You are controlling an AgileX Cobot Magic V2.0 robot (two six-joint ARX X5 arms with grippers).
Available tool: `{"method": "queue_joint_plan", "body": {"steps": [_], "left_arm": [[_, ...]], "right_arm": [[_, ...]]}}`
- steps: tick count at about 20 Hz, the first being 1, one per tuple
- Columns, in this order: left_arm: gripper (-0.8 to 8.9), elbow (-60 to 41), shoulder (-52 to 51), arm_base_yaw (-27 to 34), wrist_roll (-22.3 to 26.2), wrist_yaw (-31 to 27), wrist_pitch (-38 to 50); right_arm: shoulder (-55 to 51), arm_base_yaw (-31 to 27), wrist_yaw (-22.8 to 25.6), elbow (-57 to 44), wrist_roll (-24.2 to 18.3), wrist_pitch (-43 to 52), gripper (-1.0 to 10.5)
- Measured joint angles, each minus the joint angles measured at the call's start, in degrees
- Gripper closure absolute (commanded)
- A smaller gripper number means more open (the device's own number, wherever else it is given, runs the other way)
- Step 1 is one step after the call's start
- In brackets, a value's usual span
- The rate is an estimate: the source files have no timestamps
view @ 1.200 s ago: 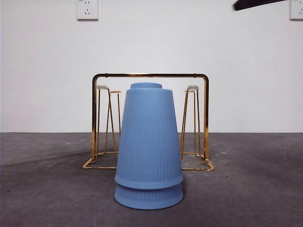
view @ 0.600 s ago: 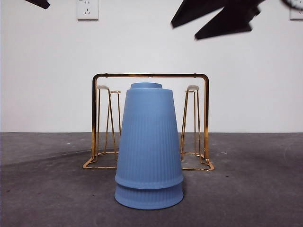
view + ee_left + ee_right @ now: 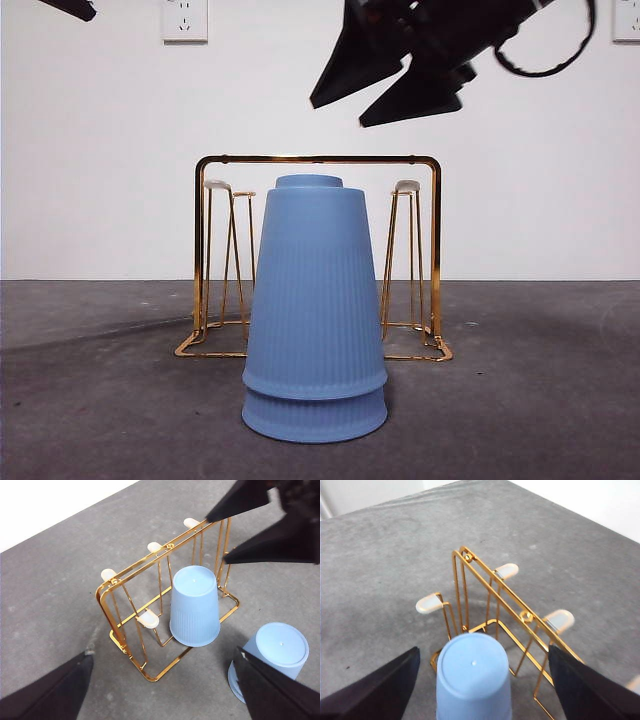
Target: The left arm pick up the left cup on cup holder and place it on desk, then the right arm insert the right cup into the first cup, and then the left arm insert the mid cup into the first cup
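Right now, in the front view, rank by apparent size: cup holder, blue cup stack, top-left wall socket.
1. cup holder, widest outline.
2. blue cup stack, taller but nearer the camera, so these two are unsure.
3. top-left wall socket, clearly smallest.

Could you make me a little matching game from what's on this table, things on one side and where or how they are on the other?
Things:
1. lone blue cup
2. stacked cups
3. right gripper
4. peg tips

Descriptions:
A. standing on the desk, outside the rack
B. white
C. upside down on the cup holder
D. open, in the air above the rack

Pairs: 1-C, 2-A, 3-D, 4-B
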Motion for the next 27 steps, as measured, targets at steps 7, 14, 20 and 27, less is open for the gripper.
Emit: {"method": "queue_joint_plan", "body": {"steps": [7,14,20,27], "left_arm": [[3.76,0.0,0.0,0.0,0.17,0.0,0.07],[3.76,0.0,0.0,0.0,0.76,0.0,0.42],[3.76,0.0,0.0,0.0,0.79,0.0,0.42],[3.76,0.0,0.0,0.0,0.81,0.0,0.42]], "right_arm": [[5.22,1.51,-0.72,2.23,-0.04,-0.07,5.4],[9.42,2.54,1.29,2.23,-1.33,-0.09,5.4],[10.91,2.56,1.51,2.23,-2.36,0.13,5.4],[11.21,2.6,1.57,2.36,-2.78,0.37,7.0]]}}
